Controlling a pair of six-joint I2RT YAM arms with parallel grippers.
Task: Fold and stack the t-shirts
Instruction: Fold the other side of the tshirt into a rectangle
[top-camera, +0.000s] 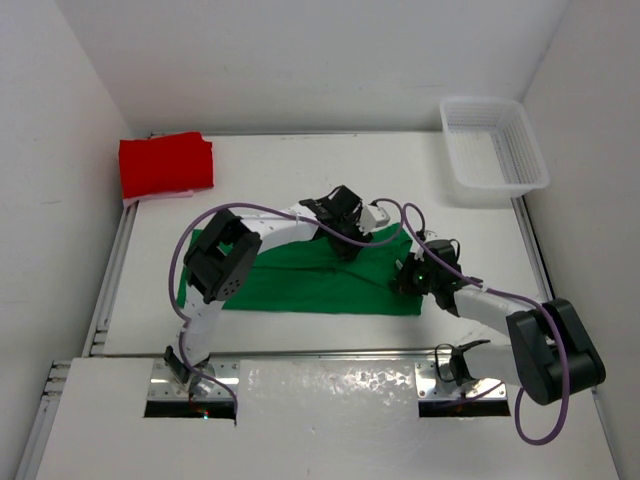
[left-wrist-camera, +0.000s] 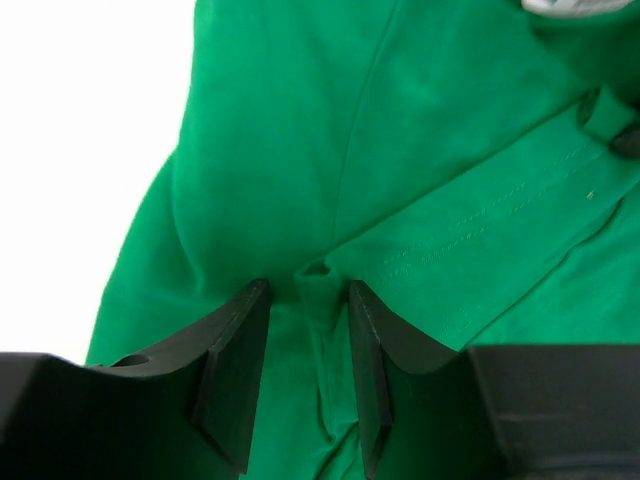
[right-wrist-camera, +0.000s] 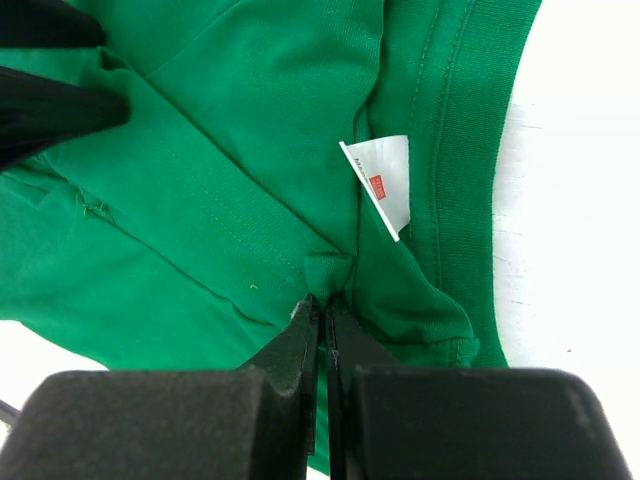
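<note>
Left pincer pinches a raised fold of green shirt. Right pincer pressed together on a shirt fold, label just beyond it.

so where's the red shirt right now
In the top view the red t-shirt lies folded at the far left corner of the table, well apart from the green t-shirt spread mid-table and opposite the white basket.
</note>
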